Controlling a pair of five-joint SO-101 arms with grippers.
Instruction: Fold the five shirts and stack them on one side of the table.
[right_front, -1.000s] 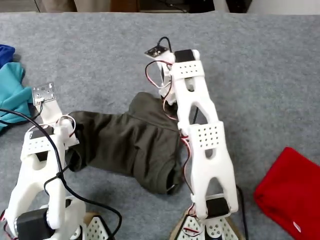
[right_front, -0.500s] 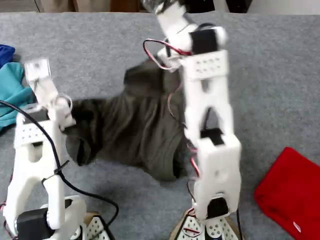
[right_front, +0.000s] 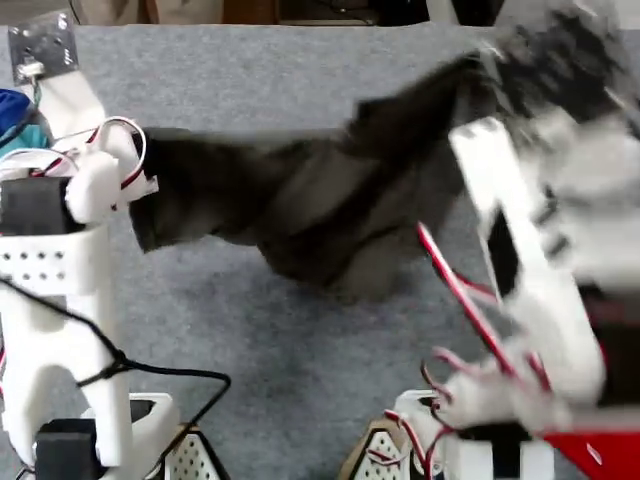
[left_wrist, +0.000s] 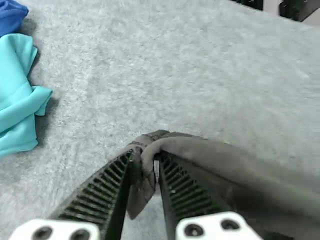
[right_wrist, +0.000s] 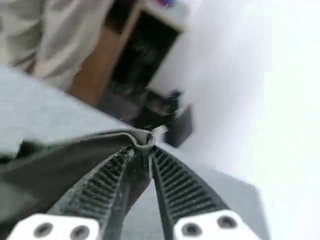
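A dark olive shirt (right_front: 330, 200) hangs stretched between both arms above the grey table (right_front: 300, 60). My left gripper (right_front: 140, 195) is raised at the left and shut on one end of it. In the left wrist view the left gripper (left_wrist: 145, 150) pinches a folded edge of the shirt (left_wrist: 225, 170). My right gripper (right_front: 487, 62), blurred, is high at the back right. In its wrist view the right gripper (right_wrist: 143, 142) is shut on the shirt's edge (right_wrist: 60, 160).
A teal shirt (left_wrist: 17, 100) and a blue shirt (left_wrist: 10, 12) lie crumpled at the table's far left, behind the left arm. A red shirt (right_front: 595, 455) shows at the front right corner. Bare grey table (right_front: 280, 360) lies under the hanging shirt.
Both arms have lifted the olive shirt off the table and pulled it apart: the right arm swung up and to the right, the left rose towards the back left.
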